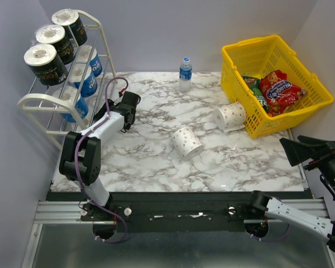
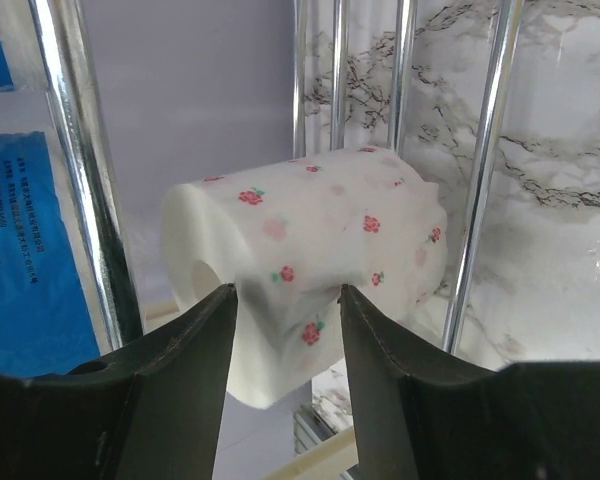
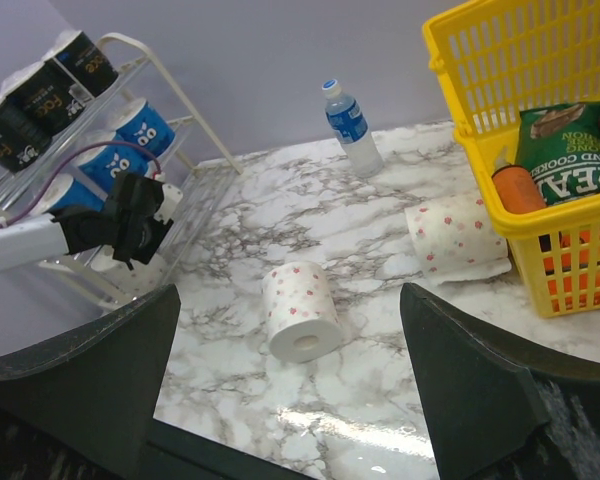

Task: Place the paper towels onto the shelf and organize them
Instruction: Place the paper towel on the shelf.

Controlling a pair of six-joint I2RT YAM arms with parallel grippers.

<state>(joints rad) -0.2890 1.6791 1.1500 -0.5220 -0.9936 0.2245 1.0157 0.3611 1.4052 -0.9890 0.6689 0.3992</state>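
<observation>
My left gripper (image 1: 126, 111) is at the foot of the white shelf (image 1: 36, 100). In the left wrist view it (image 2: 285, 300) is shut on a white roll with red dots (image 2: 320, 240), squeezed between the fingers among the shelf's metal bars (image 2: 485, 200). Three black rolls (image 1: 44, 61) lie on the top tier, with blue rolls (image 1: 89, 81) on the tiers below. Two more dotted rolls lie on the table, one in the middle (image 1: 187, 142) (image 3: 300, 310) and one by the basket (image 1: 230, 116) (image 3: 460, 235). My right gripper (image 1: 312, 153) (image 3: 290, 390) is open and empty, raised at the far right.
A yellow basket (image 1: 279, 42) (image 3: 520, 215) with snack packets stands at the back right. A small water bottle (image 1: 185, 73) (image 3: 352, 127) stands at the back centre. The wall runs behind the shelf.
</observation>
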